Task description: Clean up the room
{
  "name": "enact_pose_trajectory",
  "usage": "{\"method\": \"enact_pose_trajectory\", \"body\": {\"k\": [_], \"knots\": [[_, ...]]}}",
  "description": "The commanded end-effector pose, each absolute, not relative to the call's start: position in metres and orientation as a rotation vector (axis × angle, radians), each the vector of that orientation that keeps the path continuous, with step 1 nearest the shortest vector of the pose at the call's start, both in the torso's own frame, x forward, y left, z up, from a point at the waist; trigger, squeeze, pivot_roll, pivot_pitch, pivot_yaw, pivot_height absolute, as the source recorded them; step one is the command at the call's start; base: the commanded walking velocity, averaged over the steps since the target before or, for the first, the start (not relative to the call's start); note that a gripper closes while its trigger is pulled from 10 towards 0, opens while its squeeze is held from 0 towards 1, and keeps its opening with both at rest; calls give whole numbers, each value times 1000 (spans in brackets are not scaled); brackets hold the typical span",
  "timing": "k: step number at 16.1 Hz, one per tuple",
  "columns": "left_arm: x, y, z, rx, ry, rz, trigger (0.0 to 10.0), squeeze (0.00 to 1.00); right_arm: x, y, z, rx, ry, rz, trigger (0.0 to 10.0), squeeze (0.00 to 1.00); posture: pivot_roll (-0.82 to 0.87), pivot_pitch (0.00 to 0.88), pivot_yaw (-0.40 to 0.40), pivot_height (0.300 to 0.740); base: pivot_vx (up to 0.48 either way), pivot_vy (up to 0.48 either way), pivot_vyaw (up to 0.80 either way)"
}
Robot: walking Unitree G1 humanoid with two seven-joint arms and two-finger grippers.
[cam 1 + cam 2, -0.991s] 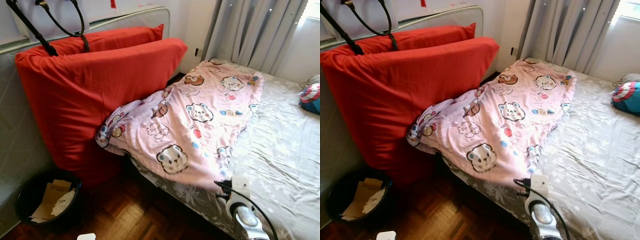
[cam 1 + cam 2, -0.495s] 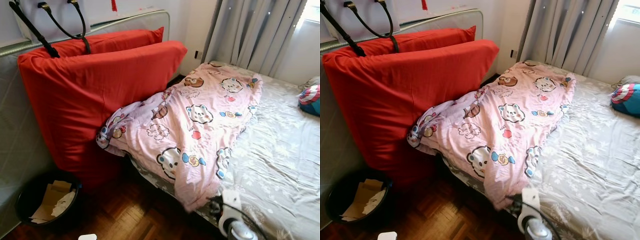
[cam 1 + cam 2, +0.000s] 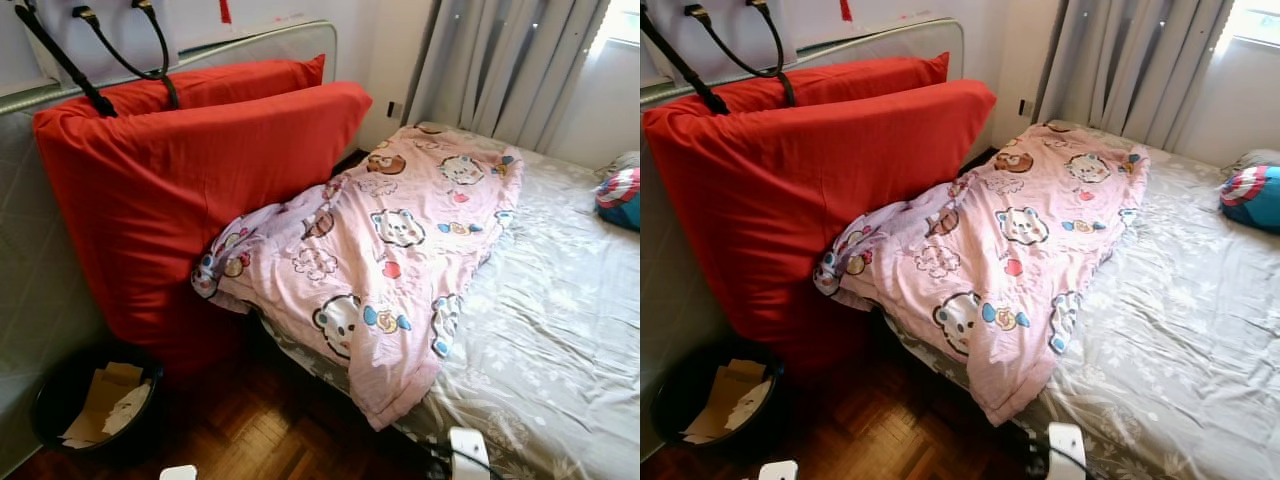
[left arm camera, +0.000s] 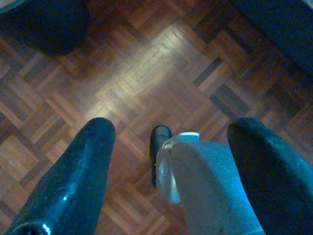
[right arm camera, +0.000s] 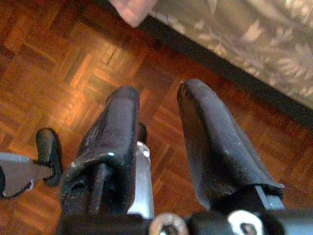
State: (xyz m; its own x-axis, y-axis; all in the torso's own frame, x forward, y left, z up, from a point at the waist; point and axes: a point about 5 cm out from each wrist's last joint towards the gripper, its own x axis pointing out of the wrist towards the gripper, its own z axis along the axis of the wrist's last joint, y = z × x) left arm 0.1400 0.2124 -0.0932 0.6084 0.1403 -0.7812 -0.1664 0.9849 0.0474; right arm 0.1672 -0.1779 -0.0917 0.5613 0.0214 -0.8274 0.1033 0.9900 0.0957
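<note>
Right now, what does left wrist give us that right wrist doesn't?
Left wrist alone: the open left end effector above the floor, with the dark bin at the frame edge. Right wrist alone: the right end effector with a narrow gap between its fingers, the bed edge with its grey leaf-print sheet, and a pink blanket corner hanging over it. Both: the wooden parquet floor below, nothing held.

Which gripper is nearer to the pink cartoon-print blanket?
Right. The right gripper hangs above the floor close beside the blanket; the left gripper is farther, near the black bin.
</note>
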Motion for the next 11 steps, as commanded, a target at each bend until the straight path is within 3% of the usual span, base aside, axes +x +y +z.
{"method": "enact_pose_trajectory", "body": {"k": [1, 6, 11], "knots": [[139, 214, -94, -29, 922, 169, 10000, 0, 160, -183, -95, 149, 1002, -76, 10000, 0, 133, 0, -66, 740, 0, 0, 0], [146, 221, -91, -35, 913, 177, 10000, 0, 154, -193, -96, 145, 1019, -104, 10000, 0, 101, 0, -31, 740, 0, 0, 0], [155, 216, -88, -18, 902, 139, 10000, 0, 158, -178, -96, 148, 1023, -83, 10000, 0, 89, 0, -37, 740, 0, 0, 0]]}}
